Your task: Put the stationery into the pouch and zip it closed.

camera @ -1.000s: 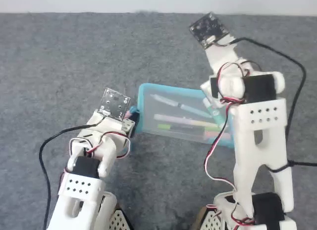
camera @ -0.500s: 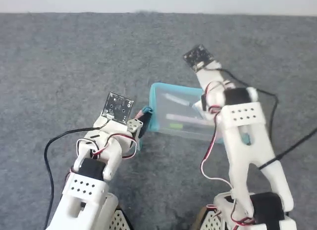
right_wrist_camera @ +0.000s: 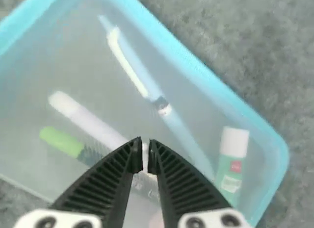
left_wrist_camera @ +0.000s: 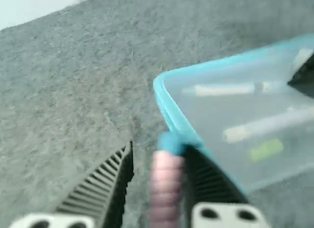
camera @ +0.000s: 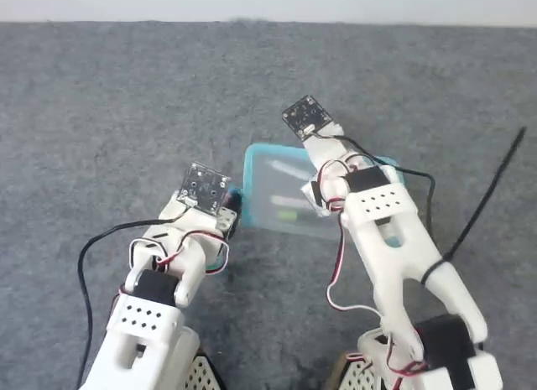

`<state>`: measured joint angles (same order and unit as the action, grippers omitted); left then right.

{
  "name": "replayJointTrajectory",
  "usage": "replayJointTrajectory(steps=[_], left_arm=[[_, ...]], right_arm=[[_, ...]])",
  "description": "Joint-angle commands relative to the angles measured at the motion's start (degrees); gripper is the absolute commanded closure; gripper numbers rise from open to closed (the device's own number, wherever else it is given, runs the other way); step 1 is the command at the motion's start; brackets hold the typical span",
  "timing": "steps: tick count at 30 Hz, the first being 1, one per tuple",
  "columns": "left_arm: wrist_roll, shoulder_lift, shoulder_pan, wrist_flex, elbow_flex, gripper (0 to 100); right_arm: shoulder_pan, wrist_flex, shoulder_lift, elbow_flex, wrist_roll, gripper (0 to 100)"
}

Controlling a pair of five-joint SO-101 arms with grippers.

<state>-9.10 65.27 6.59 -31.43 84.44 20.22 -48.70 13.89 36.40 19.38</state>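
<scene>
Jaws of the left gripper (camera: 232,208), in the high view, are sitting at the short end of the clear, blue-edged pouch (camera: 277,176). The pouch is lying flat on the grey bench (camera: 126,96), its long axis running from that end toward the right arm (camera: 377,214). That arm is reaching over the pouch's near long edge at about mid-length.

In the left wrist view, the jaws are standing partly apart around a pink tab (left_wrist_camera: 167,189) at the pouch's corner. The tab is lying against one jaw with a gap showing to the other, so nothing is being clamped.

In the right wrist view, the jaws of the right gripper (right_wrist_camera: 144,148) are pressing almost together just above the pouch wall; whether a zip pull is pinched cannot be told. Lying inside are a pale blue pen (right_wrist_camera: 142,86), a white marker (right_wrist_camera: 88,117), a green highlighter (right_wrist_camera: 61,142) and a glue stick (right_wrist_camera: 230,159).

By judgement, closing is calling for travel along the long axis toward the left gripper's end, with the left arm nearer for bracing.
</scene>
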Motion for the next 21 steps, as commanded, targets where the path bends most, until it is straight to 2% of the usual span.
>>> replayJointTrajectory(steps=[1, 4, 12, 17, 21], left_arm=[[-0.44, 1.93, -0.53, -0.79, -2.07, 69], [3.25, 1.58, -2.11, 0.7, -2.68, 68], [2.46, 1.49, -0.88, 5.1, -2.77, 69], [3.34, 1.41, -0.97, 5.54, -3.91, 60], [2.55, 1.41, -2.37, 4.66, -5.76, 60]], right_arm=[[-0.4, 1.01, 0.66, -0.79, -2.64, 87.1], [-1.45, 0.92, 1.63, -0.62, -2.81, 82.7], [-1.98, 0.13, 2.07, -0.35, -2.73, 82.4], [-1.63, 0.48, 1.8, -0.35, -2.64, 82.3], [-1.71, 0.22, 2.07, -0.35, -2.64, 82.5]])
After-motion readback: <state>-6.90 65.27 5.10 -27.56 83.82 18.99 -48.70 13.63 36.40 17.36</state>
